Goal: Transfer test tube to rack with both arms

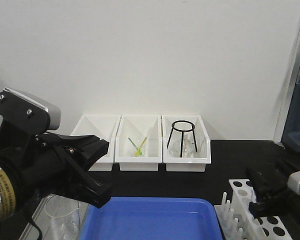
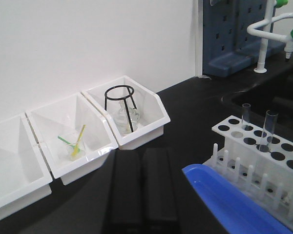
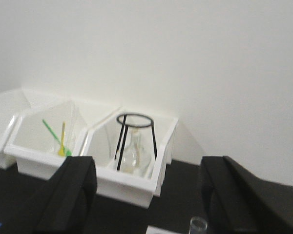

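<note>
**Right claw open over the rack, left claw closed well to its left**

You have two tubes standing upright in the rack [image 2: 244,142], in holes away from its row of pegs. They are the test tube [image 2: 269,127] and, just beside it, the other tube [image 2: 245,113].

Your right claw [image 3: 149,183] hangs over the rack with its black fingers [image 3: 71,195] spread wide and gripping nothing. A glass rim [image 3: 198,225] shows between them at the bottom edge of the right wrist view, touching neither finger. You cannot tell which tube it belongs to.

Your left claw [image 2: 142,156] is well to the left of the rack, across the blue tray [image 1: 150,220] that lies just beside the rack. Its two fingers lie pressed together with nothing between them.

Behind the rack, against the wall, three white bins [image 1: 140,162] sit in a row. The bin nearest the rack holds a black wire stand [image 1: 182,135] over a glass flask [image 3: 134,155].
</note>
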Available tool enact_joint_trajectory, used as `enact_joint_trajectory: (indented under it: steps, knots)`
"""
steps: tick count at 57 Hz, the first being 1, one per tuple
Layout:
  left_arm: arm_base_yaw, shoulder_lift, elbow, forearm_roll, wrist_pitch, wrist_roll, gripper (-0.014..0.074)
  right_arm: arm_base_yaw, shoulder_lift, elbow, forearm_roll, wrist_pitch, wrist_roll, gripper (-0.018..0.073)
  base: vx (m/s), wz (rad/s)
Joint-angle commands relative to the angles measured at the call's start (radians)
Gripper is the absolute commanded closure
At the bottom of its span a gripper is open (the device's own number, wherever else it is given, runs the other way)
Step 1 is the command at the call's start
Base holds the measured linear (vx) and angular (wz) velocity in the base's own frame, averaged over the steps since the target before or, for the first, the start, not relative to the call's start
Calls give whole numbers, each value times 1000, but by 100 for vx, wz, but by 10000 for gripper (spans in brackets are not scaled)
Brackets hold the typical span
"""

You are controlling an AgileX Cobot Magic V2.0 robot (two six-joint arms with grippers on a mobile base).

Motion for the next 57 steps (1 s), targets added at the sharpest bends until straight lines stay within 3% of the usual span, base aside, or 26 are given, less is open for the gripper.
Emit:
enact_joint_trajectory:
  steps: [1,6,17,23,30,42,57]
  knots:
    - [-4,-25,-28,1,-17,-4,603,-7,-155,-20,-2,-10,61,64,0,0]
    - [-4,-30,-28,-2,-12,-3,603,-7,-292,-20,-42,123,186,154,0,0]
    - [-5,-104,63,-37,-20,2,603,-7,-643,-20,-355,549,502,574,0,0]
    - [-5,-168,175,-40,-21,2,603,-7,-786,-19,-481,771,670,572,0,0]
    - [-5,-252,314,-90,-46,2,603,-7,-922,33,-583,838,810,567,0,0]
    - [-5,-347,451,-104,-105,2,603,-7,-1022,136,-640,823,828,567,0,0]
    - [-4,-374,461,-104,-110,1,603,-7,-1028,143,-640,841,828,567,0,0]
